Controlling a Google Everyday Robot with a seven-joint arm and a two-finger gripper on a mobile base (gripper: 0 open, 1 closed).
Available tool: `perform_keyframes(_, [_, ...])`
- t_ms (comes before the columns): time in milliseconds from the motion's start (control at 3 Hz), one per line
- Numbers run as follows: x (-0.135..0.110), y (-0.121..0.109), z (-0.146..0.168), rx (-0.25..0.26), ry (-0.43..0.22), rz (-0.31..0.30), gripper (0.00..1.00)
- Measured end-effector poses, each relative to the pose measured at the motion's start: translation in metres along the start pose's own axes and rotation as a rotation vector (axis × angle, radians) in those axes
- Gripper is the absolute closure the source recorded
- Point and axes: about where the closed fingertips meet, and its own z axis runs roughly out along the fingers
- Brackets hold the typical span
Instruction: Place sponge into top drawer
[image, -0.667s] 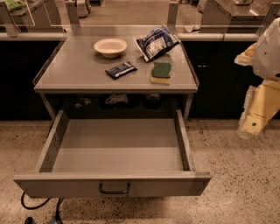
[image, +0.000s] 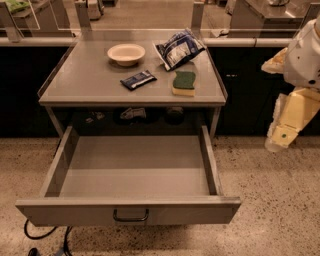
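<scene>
The sponge (image: 184, 83), dark green on top with yellow foam below, lies flat on the grey table top (image: 90, 80) near its front right. The top drawer (image: 130, 210) is pulled wide open below the table, its grey inside bare, with a small dark handle (image: 131, 216) at the centre of its front panel. My gripper (image: 281, 136) hangs at the right edge of the view, off the table's right side. It is higher than the table top, well apart from the sponge, and holds nothing that I can see.
On the table also stand a cream bowl (image: 126, 53), a dark blue flat packet (image: 138, 79) and a blue-and-white chip bag (image: 178, 48). A railing and dark cabinets run behind the table. Cables (image: 45, 235) lie on the speckled floor at the front left.
</scene>
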Motion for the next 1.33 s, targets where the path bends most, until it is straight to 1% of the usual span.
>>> perform_keyframes(333, [-0.009,-0.035,0.026,-0.042,-0.111,-0.011,0.00])
perform_keyframes(667, [-0.015,-0.085,0.062,-0.058,-0.236,0.005,0.00])
perform_keyframes(1000, [-0.014,-0.133,0.088,0.003,-0.298,0.042,0.00])
perform_keyframes(1333, [-0.002,-0.176,0.102,0.114,-0.295,0.109,0.00])
